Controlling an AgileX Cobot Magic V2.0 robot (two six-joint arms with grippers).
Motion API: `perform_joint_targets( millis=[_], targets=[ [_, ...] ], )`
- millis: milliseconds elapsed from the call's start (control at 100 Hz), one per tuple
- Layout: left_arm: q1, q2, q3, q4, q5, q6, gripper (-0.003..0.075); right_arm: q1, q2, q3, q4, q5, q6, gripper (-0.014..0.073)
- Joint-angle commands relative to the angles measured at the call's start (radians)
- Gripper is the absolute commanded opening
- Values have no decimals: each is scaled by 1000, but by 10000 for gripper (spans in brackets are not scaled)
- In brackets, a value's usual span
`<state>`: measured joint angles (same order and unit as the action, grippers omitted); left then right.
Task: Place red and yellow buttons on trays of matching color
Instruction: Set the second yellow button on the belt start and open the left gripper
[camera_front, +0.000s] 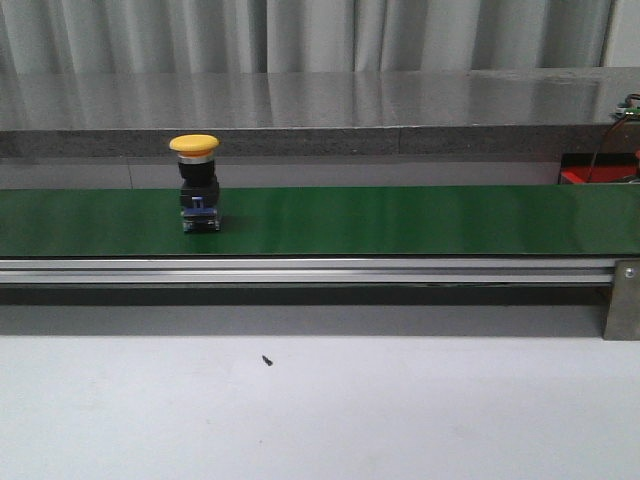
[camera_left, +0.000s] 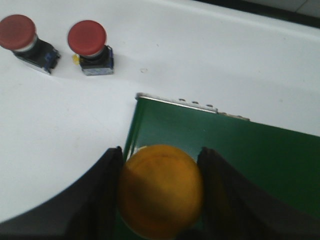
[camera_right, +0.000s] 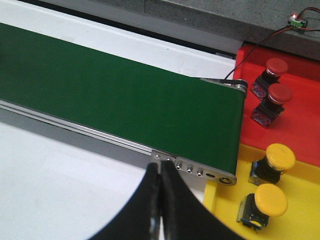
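Yellow button (camera_front: 196, 184) stands upright on green belt (camera_front: 400, 220); left gripper (camera_left: 160, 192) grips another, right gripper (camera_right: 161, 200) closed.

No legible text or labels anywhere

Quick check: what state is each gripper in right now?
Left gripper: closed on the yellow mushroom-head push button.
Right gripper: jaws shut, holding nothing.

A lab or industrial test bench is showing here: a green conveyor belt (camera_front: 400, 220) is running along an aluminium rail (camera_front: 300, 268) on a plain white table (camera_front: 320, 410), grey curtains (camera_front: 300, 35) are hanging behind, and a small wired circuit board (camera_right: 297, 21) is sitting beside a red tray (camera_right: 300, 125).
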<state>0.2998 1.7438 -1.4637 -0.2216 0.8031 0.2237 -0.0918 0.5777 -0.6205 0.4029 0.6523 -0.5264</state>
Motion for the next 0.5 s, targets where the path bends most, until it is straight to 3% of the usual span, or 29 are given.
perform_joint_targets(
  millis=[0, 410, 490],
  targets=[
    [-37, -58, 21, -21, -73, 0, 136, -2, -2, -23, 20, -67, -2, -68],
    [-125, -47, 114, -21, -129, 0, 143, -2, -2, -23, 20, -67, -2, -68],
    [-126, -47, 114, -21, -129, 0, 206, -2, -2, -23, 20, -67, -2, -68]
  ],
)
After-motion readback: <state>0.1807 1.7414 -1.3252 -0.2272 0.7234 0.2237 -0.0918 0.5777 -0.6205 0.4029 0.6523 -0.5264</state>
